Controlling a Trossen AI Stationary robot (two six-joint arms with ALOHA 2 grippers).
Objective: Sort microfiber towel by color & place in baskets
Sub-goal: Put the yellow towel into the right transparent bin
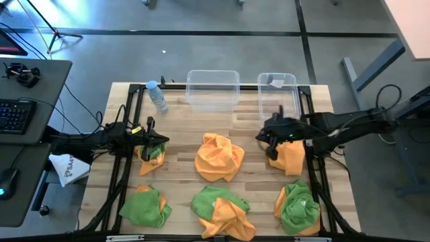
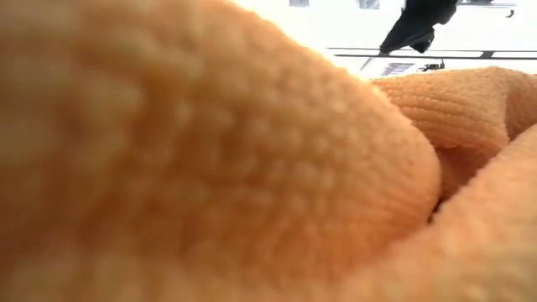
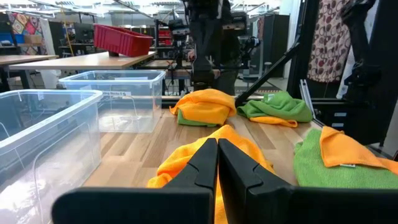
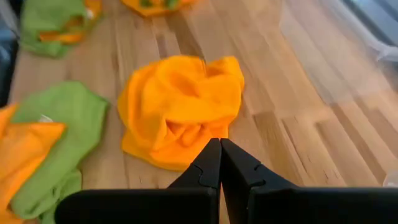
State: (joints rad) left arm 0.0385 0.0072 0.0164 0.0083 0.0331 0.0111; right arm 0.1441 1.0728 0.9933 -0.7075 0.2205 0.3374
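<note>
Wooden counter (image 1: 181,128): orange and green towels scattered, two baskets (image 1: 212,89) at back; left gripper (image 1: 158,140) and right gripper (image 1: 263,136) both closed, empty.

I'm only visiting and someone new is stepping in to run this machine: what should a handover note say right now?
Left end effector: shut, empty, over the small orange-green towel.
Right end effector: shut, empty, beside the orange towel.
Both baskets, wide basket and narrow basket, stand at the table's far edge with no towels in them.
Done: nothing sorted yet.
Left: all six towel piles, including the big orange towel in the middle.
</note>
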